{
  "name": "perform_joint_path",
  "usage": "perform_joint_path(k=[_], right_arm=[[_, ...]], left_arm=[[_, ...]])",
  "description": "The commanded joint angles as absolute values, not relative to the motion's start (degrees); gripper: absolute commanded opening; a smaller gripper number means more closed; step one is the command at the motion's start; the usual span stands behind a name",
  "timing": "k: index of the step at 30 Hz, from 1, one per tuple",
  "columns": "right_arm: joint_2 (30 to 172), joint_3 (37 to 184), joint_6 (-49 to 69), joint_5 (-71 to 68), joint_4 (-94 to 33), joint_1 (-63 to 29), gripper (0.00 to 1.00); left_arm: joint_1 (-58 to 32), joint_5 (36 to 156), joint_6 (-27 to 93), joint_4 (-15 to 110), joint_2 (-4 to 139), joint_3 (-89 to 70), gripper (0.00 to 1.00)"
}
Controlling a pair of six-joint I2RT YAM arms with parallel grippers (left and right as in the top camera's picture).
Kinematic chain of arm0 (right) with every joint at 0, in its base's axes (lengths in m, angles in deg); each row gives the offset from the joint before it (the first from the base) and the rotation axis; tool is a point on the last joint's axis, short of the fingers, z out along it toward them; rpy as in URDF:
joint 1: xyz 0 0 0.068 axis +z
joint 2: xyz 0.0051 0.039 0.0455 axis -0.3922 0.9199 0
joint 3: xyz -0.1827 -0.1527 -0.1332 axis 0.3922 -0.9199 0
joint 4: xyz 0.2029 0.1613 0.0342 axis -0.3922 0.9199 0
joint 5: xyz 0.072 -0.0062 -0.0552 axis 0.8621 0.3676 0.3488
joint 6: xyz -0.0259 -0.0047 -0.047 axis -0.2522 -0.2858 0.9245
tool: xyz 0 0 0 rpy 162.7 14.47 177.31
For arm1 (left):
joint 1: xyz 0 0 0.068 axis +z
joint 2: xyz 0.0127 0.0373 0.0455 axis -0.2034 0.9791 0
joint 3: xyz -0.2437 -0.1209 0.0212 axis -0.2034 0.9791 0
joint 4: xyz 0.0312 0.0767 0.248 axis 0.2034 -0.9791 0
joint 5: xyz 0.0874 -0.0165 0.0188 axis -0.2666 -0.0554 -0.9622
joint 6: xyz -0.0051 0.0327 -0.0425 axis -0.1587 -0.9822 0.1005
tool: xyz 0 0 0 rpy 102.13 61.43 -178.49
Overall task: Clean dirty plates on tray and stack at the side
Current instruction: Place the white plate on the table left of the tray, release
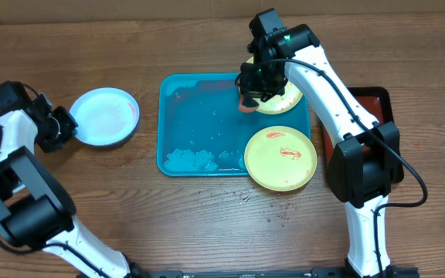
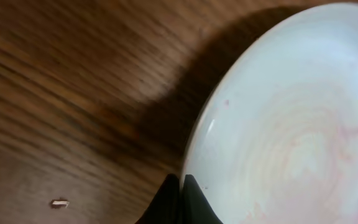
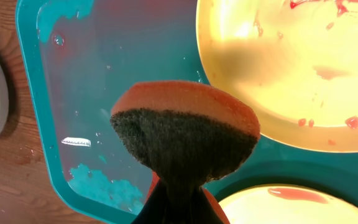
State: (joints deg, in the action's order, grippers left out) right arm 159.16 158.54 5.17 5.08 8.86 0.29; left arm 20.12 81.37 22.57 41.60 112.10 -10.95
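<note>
Orange sponge [image 3: 185, 134] pinched in my closed right tool [image 3: 174, 208], over the tray's [image 1: 170, 116] far right corner, far yellow plate [image 1: 290, 101] beside it, near yellow plate [image 1: 280, 158] overhanging the near right rim, wet open room across the tray's left half, my left tool [image 2: 180, 194] closed on the pale plate's [image 1: 103, 116] rim, on the surface [image 1: 68, 46] toward its left edge.

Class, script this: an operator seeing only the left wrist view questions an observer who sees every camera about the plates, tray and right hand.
Operator: I see only a white plate on wood. Is it on the tray?
Observer: No, it sits on the table, left of the tray.
Operator: Other plates?
Observer: The near yellow plate overhangs the tray's near right corner; the far yellow plate lies behind it.
Operator: And the right hand?
Observer: It is shut on an orange sponge over the tray.
</note>
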Motion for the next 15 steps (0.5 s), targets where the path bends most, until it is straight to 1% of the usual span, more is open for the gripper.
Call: perform_joint_path(k=[1, 3, 6, 9, 13, 15], right_arm=[[158.15, 159.61, 5.59, 4.60, 8.75, 0.31, 0.04], [158.15, 159.61, 5.59, 4.60, 8.75, 0.31, 0.04], [158.15, 159.61, 5.61, 4.60, 8.80, 0.31, 0.04], [158.15, 159.61, 5.61, 4.60, 8.73, 0.31, 0.04], [157.61, 159.74, 5.61, 4.60, 8.82, -0.06, 0.04], [156.84, 159.76, 5.83, 4.58, 8.51, -0.48, 0.04]], left_arm=[[19.57, 81.26, 23.56, 41.86, 115.21, -10.62, 0.04], [19.51, 81.24, 23.36, 41.38, 115.99, -10.62, 0.06], [19.46, 81.22, 21.70, 40.79, 115.86, -10.66, 0.24], [19.44, 80.46, 20.76, 39.90, 115.05, -11.43, 0.35], [19.29, 80.39, 20.76, 36.73, 112.10, -14.88, 0.43], [18.79, 80.41, 20.74, 34.78, 110.27, -17.13, 0.45]])
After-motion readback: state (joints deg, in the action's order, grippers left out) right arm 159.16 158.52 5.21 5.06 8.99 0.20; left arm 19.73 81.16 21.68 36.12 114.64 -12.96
